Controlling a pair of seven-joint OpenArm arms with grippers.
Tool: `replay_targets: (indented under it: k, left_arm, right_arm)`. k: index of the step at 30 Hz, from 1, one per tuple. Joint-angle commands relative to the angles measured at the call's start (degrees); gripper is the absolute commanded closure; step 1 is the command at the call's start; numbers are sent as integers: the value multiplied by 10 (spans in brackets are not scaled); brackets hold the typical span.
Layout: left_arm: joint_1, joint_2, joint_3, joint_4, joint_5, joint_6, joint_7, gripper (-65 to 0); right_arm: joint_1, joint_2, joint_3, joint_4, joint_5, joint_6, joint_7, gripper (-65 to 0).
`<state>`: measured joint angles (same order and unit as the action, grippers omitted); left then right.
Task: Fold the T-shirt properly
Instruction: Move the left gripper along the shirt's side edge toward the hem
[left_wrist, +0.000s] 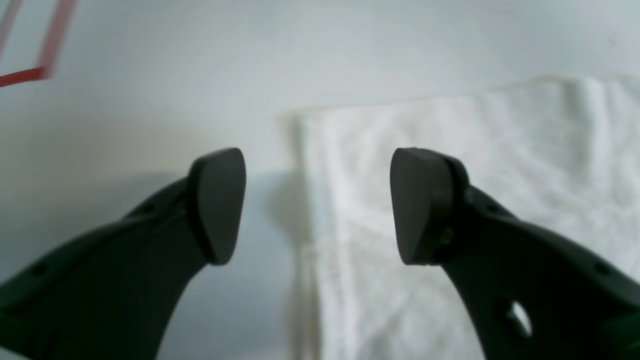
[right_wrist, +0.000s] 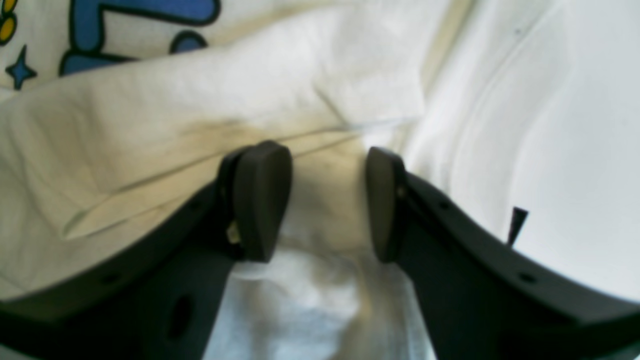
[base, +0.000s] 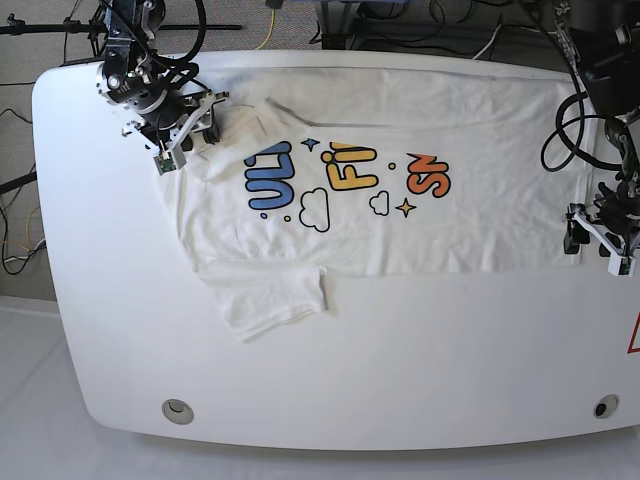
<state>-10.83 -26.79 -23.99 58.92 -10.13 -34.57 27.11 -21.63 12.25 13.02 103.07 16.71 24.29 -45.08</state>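
T-shirt (base: 400, 215): lettering partly folded under, words unreadable; print cut off by the top edge in right wrist view. Red marking (left_wrist: 47, 47): blurred, cropped at frame corner. Desk (base: 420, 360): near edge cut off in base view.

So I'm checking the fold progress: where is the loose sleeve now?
In the base view the sleeve lies flat at the T-shirt's lower-left corner, below the blue lettering.

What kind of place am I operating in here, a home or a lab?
Most likely a robotics lab bench, not a home: a white table with rounded corners, loose cables trailing off its edges, and red tape marking the surface. Only a T-shirt lies on it.
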Motion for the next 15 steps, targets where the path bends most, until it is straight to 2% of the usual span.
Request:
replay_targets:
  k: [1,9,15]
  left_arm:
    - [-18,4,0,-10,0,1,-29,-433]
    - [-24,22,-4,-17,0,3,-26,-433]
    - [-35,34,0,3,-12,2,0,-430]
  right_arm:
    - [5,9,2,3,-1,-1,6,-284]
    - [5,8,0,1,-2,-2,8,-286]
    - [4,7,1,3,0,0,7,-278]
